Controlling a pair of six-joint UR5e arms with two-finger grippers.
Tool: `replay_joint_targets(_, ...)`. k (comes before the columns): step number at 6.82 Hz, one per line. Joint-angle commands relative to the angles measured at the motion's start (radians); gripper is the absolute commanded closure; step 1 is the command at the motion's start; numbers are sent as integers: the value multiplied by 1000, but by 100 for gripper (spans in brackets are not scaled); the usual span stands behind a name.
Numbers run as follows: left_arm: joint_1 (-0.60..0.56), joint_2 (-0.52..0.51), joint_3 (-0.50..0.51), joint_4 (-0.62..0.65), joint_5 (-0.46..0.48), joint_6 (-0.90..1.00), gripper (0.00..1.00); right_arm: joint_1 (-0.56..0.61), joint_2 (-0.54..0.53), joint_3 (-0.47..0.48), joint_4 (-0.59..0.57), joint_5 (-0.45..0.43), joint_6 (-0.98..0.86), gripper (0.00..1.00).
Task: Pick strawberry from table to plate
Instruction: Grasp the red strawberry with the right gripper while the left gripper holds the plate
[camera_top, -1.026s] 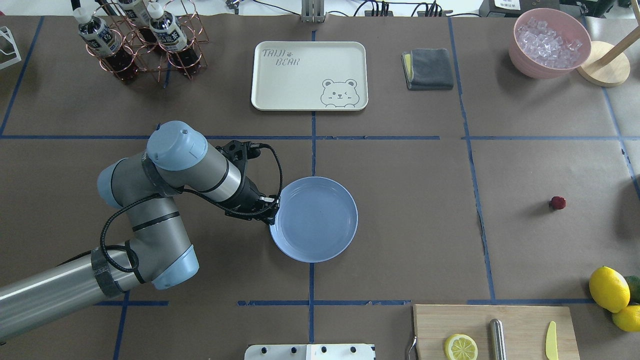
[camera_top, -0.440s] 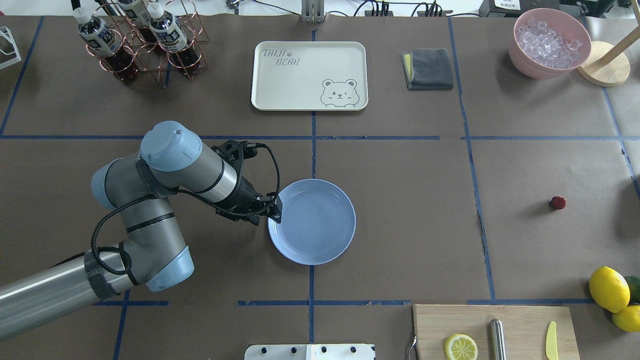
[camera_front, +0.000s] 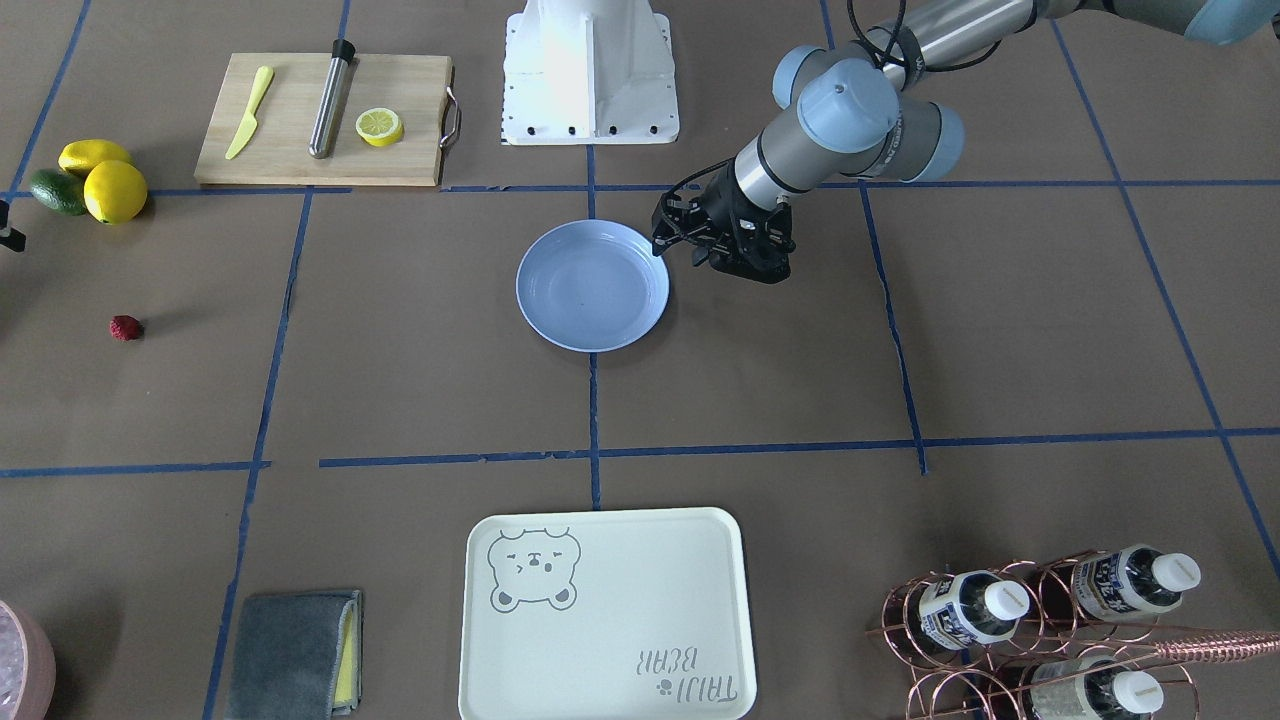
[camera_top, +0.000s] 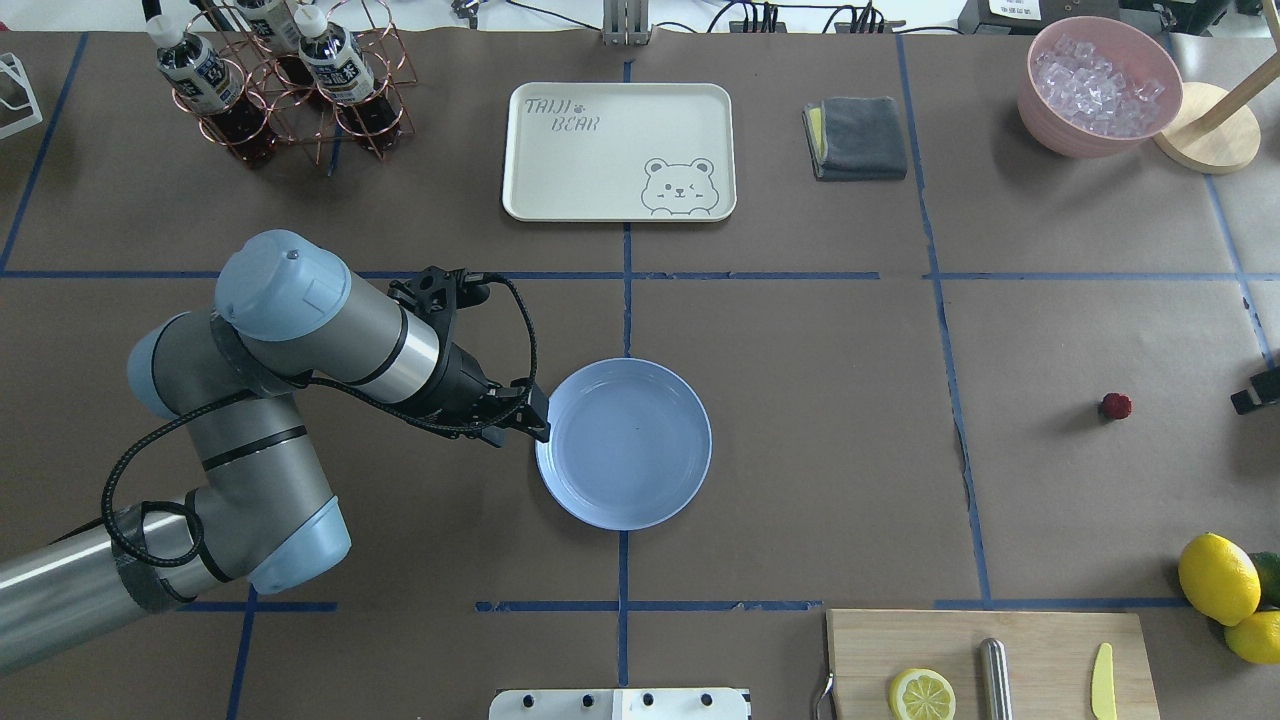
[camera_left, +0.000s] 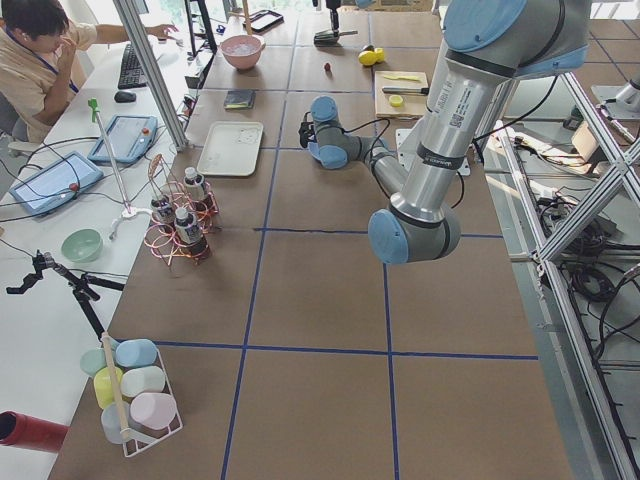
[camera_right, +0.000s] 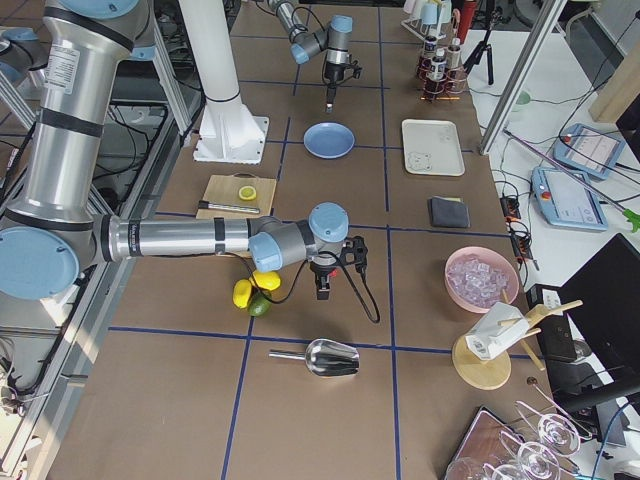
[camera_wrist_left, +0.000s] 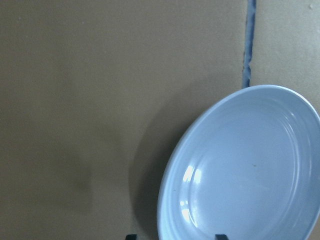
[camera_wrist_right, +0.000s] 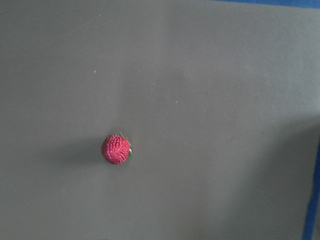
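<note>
The strawberry (camera_top: 1116, 405) is a small dark-red bumpy berry lying alone on the table (camera_top: 820, 400), far right of the plate; the right wrist view shows it left of centre (camera_wrist_right: 116, 149). The light-blue plate (camera_top: 640, 450) rests flat and empty at mid-table. My left gripper (camera_top: 538, 428) hangs just off the plate's left rim, open; its dark fingertips (camera_wrist_left: 131, 236) stand wide apart at the bottom of the left wrist view, holding nothing. My right gripper (camera_top: 1250, 396) pokes in at the overhead view's right edge, right of the strawberry; I cannot tell whether it is open or shut.
A cutting board (camera_top: 1040, 640) with a lemon half (camera_top: 921, 693), steel rod and yellow knife sits at the near right. Whole lemons (camera_top: 1218, 578) lie beside it. At the far side are a cream bear tray (camera_top: 618, 150), grey cloth (camera_top: 855, 137), bottle rack (camera_top: 290, 80) and pink ice bowl (camera_top: 1098, 85).
My left arm has risen, its gripper now off the plate's rim; the plate shifted slightly left. The right gripper has come into the overhead view at the right edge.
</note>
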Motion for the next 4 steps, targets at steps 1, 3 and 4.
replay_joint_targets(1, -1, 5, -8, 0, 1, -1, 36, -132, 77, -134, 264, -96, 295, 0)
replay_joint_targets(3, 0, 4, -8, -1, 1, -2, 35, -162, 102, -143, 304, -129, 405, 0)
replay_joint_targets(4, 0, 4, -9, -1, 3, -12, 35, -188, 102, -149, 306, -164, 405, 0)
